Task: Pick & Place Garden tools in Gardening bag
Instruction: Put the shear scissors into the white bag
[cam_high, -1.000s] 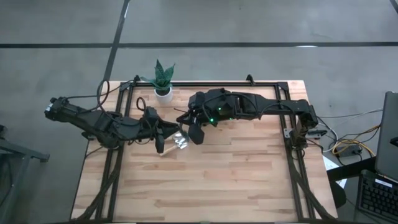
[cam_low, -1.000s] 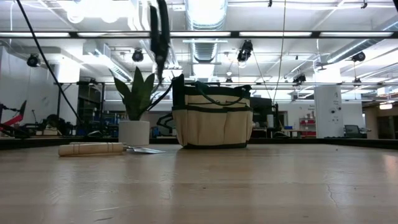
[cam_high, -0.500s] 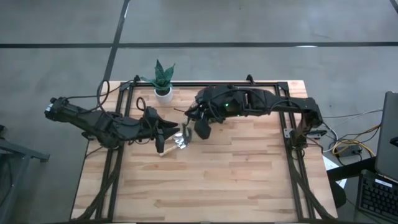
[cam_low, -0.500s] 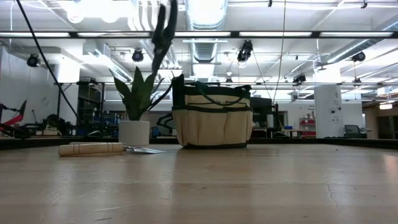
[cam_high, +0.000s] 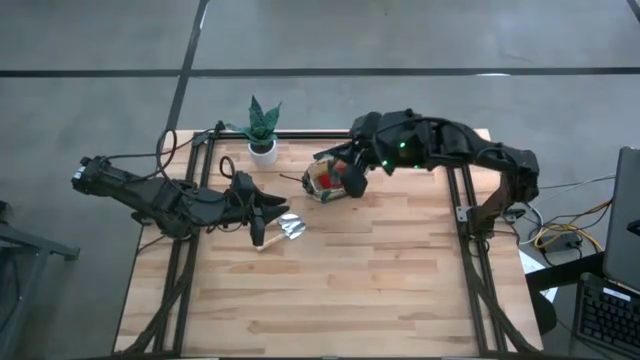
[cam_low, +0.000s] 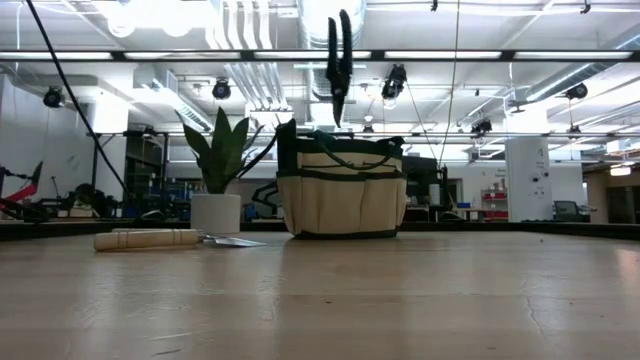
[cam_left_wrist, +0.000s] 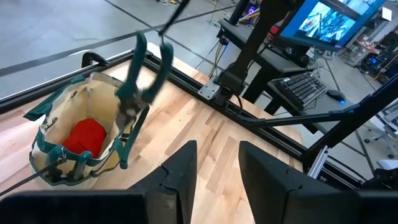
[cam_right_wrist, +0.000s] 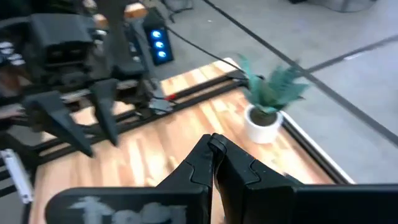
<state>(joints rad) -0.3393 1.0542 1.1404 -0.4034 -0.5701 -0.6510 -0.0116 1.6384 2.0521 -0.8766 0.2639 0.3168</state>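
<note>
The tan gardening bag (cam_high: 322, 181) with dark green trim stands upright near the table's far edge, a red soft item (cam_left_wrist: 84, 135) inside it. My right gripper (cam_high: 352, 178) is above the bag, shut on dark-handled pruning shears (cam_low: 339, 62) that hang over the bag's opening. My left gripper (cam_left_wrist: 214, 171) is open and empty, above a wooden-handled trowel (cam_high: 276, 232) that lies flat on the table left of the bag. My right gripper holds the pruning shears from above. The shears hang below it, handles (cam_left_wrist: 149, 53) up and blade end (cam_low: 338, 112) down, clear of the bag. The fingers (cam_right_wrist: 214, 163) show shut in the right wrist view, but the place of contact is hidden.
A green plant in a white pot (cam_high: 262, 147) stands at the far edge, left of the bag. The wooden table (cam_high: 350, 290) stretches toward the near edge. A black frame rail (cam_high: 470, 215) runs along the right side.
My right gripper has carried the pruning shears toward the table's right and far edges, from beside the trowel to above the bag. The shears have stayed hanging below it. The bag and the red item in it now show in the high view.
</note>
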